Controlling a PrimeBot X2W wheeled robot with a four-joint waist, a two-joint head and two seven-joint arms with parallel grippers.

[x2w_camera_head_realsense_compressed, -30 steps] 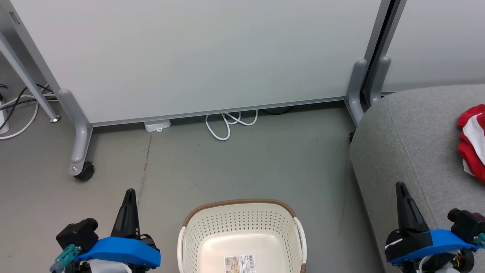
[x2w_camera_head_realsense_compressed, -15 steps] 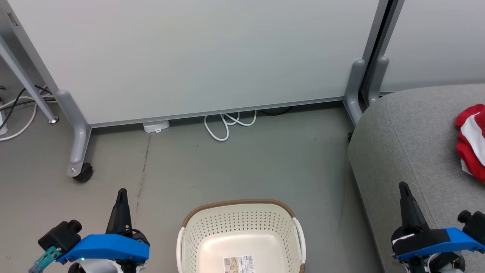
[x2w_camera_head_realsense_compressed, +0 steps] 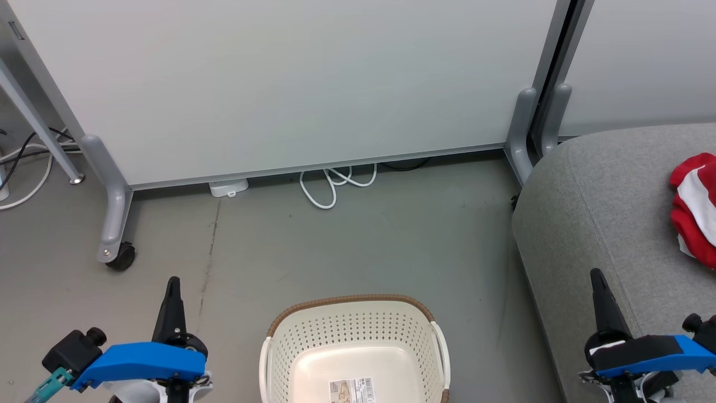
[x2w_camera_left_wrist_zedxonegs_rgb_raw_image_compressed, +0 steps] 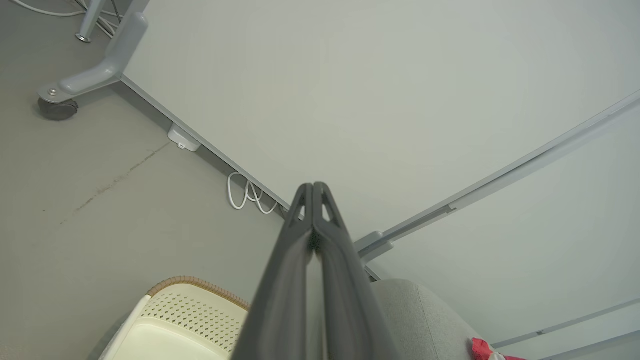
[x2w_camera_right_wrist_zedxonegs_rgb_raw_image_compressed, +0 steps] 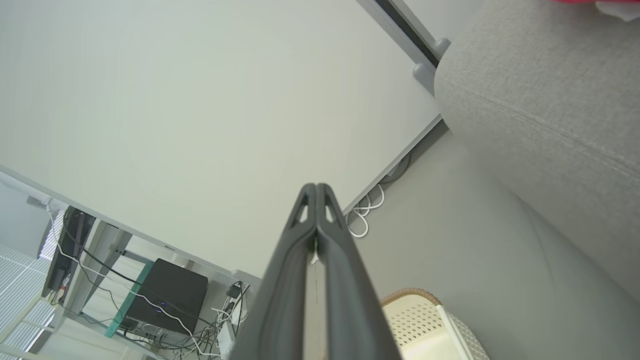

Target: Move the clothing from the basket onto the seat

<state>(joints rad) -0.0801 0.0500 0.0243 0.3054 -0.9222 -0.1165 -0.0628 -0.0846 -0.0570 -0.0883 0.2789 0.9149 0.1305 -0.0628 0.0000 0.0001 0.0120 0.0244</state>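
1. Movement since a second ago is slight. The left gripper (x2w_camera_head_realsense_compressed: 173, 281) has drifted toward the left edge of the head view, and the right gripper (x2w_camera_head_realsense_compressed: 596, 274) has edged a little to the right. The whole picture has also slid a touch, so the camera moved too. The things on the floor (x2w_camera_head_realsense_compressed: 358, 246) lie as before.
2. Both grippers have their dark fingers pressed together tip to tip, pinching nothing. Each wrist view shows the pair meeting at a point.
3. Between the two arms the basket (x2w_camera_head_realsense_compressed: 352, 298) stands on the floor, cut off by the bottom edge. Its pale bottom carries a sticker (x2w_camera_head_realsense_compressed: 351, 390) with a barcode, and the print is too small to read.
4. To the right is the seat (x2w_camera_head_realsense_compressed: 604, 212), with a strip of floor between it and the basket.
5. The clothing (x2w_camera_head_realsense_compressed: 693, 207) lies on the seat at the far right edge, a red heap with white bands. It is partly cut off, and I cannot tell whether it is one garment or two.
6. Farthest off, a white cable (x2w_camera_head_realsense_compressed: 330, 187) loops below the pale partition panel (x2w_camera_head_realsense_compressed: 279, 84).
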